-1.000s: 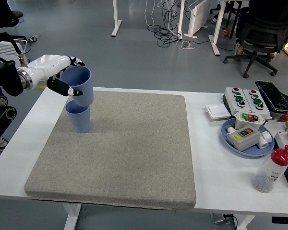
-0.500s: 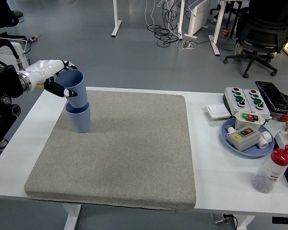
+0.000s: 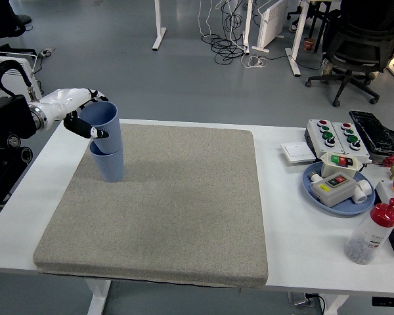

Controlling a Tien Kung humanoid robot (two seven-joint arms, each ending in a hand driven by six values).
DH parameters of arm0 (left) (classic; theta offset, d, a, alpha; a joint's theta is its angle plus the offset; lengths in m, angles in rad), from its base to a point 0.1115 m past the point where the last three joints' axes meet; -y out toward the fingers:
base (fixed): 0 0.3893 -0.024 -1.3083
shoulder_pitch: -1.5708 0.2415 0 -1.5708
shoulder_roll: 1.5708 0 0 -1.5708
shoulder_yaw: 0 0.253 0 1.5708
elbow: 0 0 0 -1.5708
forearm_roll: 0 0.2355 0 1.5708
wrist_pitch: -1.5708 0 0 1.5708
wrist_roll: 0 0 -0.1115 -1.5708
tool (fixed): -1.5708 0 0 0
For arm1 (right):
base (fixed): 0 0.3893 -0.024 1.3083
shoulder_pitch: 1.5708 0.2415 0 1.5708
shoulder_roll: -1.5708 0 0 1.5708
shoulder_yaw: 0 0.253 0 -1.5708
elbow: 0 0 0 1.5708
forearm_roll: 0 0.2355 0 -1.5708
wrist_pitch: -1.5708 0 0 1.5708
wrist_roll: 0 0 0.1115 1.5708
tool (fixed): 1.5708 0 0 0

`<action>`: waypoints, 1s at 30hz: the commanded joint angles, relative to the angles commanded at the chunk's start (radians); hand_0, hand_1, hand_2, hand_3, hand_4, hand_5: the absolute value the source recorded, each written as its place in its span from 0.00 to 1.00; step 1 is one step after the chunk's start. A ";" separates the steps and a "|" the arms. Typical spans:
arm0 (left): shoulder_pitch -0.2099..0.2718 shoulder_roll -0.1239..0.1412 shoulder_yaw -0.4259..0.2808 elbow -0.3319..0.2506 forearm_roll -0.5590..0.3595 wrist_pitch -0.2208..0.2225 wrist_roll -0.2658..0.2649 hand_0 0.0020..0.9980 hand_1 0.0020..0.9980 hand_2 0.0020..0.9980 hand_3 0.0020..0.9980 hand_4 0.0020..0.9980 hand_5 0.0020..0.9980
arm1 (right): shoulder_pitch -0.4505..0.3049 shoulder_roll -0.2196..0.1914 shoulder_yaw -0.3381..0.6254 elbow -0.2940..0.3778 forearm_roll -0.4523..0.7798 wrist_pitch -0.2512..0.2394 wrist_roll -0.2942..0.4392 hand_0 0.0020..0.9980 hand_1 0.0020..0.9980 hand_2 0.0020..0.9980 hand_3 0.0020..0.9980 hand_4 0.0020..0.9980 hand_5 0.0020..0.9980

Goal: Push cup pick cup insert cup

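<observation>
Upper blue cup [image 3: 102,125] now sits lower and upright, just entering the lower blue cup [image 3: 109,164] at the grey mat's [image 3: 164,203] far-left corner — insertion has only just begun; left hand [image 3: 79,111] still pinching its rim

Looks like a robotics lab or test workshop: white bench [image 3: 295,243] on height-adjustable legs, grey felt mat [image 3: 164,203], push-button control boxes [image 3: 335,134], bare grey floor with loose cables [image 3: 226,46], office chair [image 3: 361,46], more desk frames [image 3: 159,26] behind.
</observation>
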 joint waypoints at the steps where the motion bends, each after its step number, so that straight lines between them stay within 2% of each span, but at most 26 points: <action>1: 0.000 0.000 0.001 0.001 0.000 0.001 0.000 0.39 0.54 0.57 0.54 0.63 0.18 | 0.000 0.000 0.000 0.000 0.000 0.000 0.000 0.71 0.65 0.70 0.61 0.10 0.47; 2: 0.000 -0.001 0.003 0.011 0.000 0.005 -0.002 0.39 0.54 0.57 0.54 0.63 0.18 | 0.000 0.000 -0.001 0.000 0.002 0.000 0.000 0.71 0.65 0.70 0.61 0.10 0.47; 3: 0.000 -0.002 0.004 0.015 0.000 0.008 -0.003 0.36 0.56 0.61 0.57 0.74 0.28 | 0.000 0.000 -0.001 0.000 0.002 0.000 0.000 0.71 0.65 0.70 0.61 0.10 0.47; 8: 0.001 -0.005 0.011 0.041 0.001 0.019 -0.010 0.36 0.56 0.61 0.57 0.74 0.28 | 0.000 0.000 -0.001 0.000 0.002 0.000 0.000 0.71 0.65 0.70 0.61 0.10 0.47; 9: 0.001 -0.006 0.012 0.045 0.000 0.021 -0.011 0.46 0.66 0.73 0.73 0.89 0.48 | 0.001 0.000 -0.001 0.000 0.002 0.000 0.000 0.71 0.65 0.70 0.61 0.10 0.47; 14: 0.004 -0.012 0.027 0.064 -0.006 0.058 -0.032 0.46 0.66 0.73 0.73 0.89 0.48 | 0.001 -0.001 0.001 0.000 -0.002 0.000 -0.001 0.71 0.65 0.70 0.61 0.10 0.47; 15: 0.004 -0.013 0.029 0.067 -0.008 0.063 -0.033 0.69 0.83 0.93 0.92 0.95 0.54 | 0.001 -0.001 0.001 0.000 -0.003 0.000 -0.001 0.71 0.65 0.70 0.61 0.10 0.47; 20: 0.007 -0.018 0.038 0.082 -0.011 0.083 -0.036 0.69 0.83 0.93 0.92 0.95 0.54 | 0.002 -0.001 0.000 0.000 -0.001 0.000 0.000 0.71 0.65 0.70 0.61 0.10 0.47; 21: 0.007 -0.018 0.039 0.084 -0.011 0.087 -0.036 0.82 0.90 1.00 0.98 0.97 0.56 | 0.002 -0.001 -0.001 0.000 -0.001 0.000 0.000 0.71 0.65 0.70 0.61 0.10 0.47; 26: 0.008 -0.022 0.043 0.099 -0.007 0.104 -0.033 0.82 0.90 1.00 0.98 0.97 0.56 | 0.003 -0.001 -0.001 -0.001 -0.001 0.000 0.001 0.71 0.65 0.70 0.61 0.10 0.47; 27: 0.008 -0.023 0.043 0.103 -0.006 0.111 -0.035 0.90 0.94 1.00 1.00 0.99 0.57 | 0.004 -0.001 -0.001 0.000 -0.001 0.000 0.001 0.71 0.65 0.70 0.61 0.10 0.47; 30: 0.010 -0.024 0.040 0.106 -0.006 0.124 -0.035 0.90 0.94 1.00 1.00 0.99 0.57 | 0.004 -0.001 -0.001 0.000 0.000 -0.001 0.001 0.71 0.65 0.70 0.61 0.10 0.47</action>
